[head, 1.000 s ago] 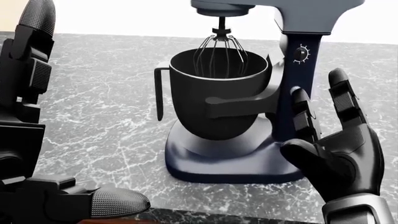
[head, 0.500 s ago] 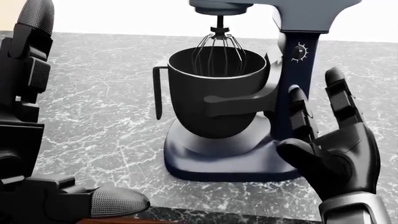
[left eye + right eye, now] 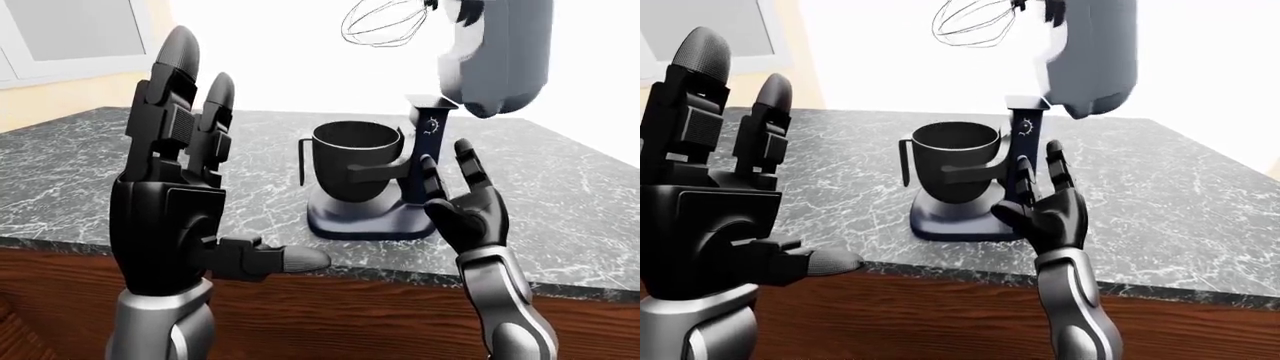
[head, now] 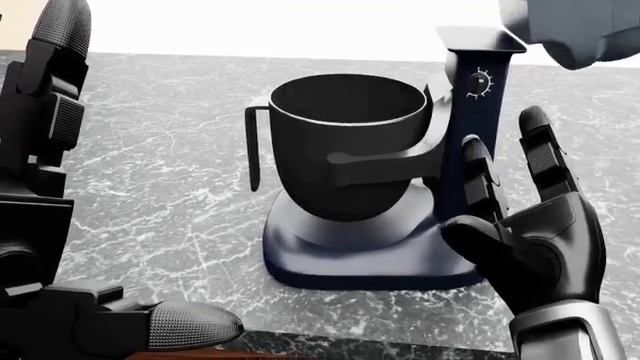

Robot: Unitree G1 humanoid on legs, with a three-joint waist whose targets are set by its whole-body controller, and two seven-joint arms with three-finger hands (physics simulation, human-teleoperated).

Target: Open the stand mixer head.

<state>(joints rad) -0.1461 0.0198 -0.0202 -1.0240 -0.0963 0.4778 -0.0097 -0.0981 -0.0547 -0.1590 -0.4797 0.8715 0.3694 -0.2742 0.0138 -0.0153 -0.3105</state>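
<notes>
The stand mixer stands on the marble counter. Its grey head is tilted up and back, with the wire whisk high above the black bowl. The bowl sits in the mixer's arms on the dark blue base. A speed dial shows on the column. My right hand is open, palm toward the column, just to its right, holding nothing. My left hand is open and raised at the left, away from the mixer.
The dark marble counter spreads to both sides of the mixer, with a wooden cabinet face below its edge. A pale cabinet door is at the top left of the left-eye view.
The mixer head has swung up and back, lifting the whisk out of the bowl. My right hand has stayed beside the column. The left hand has not moved.
</notes>
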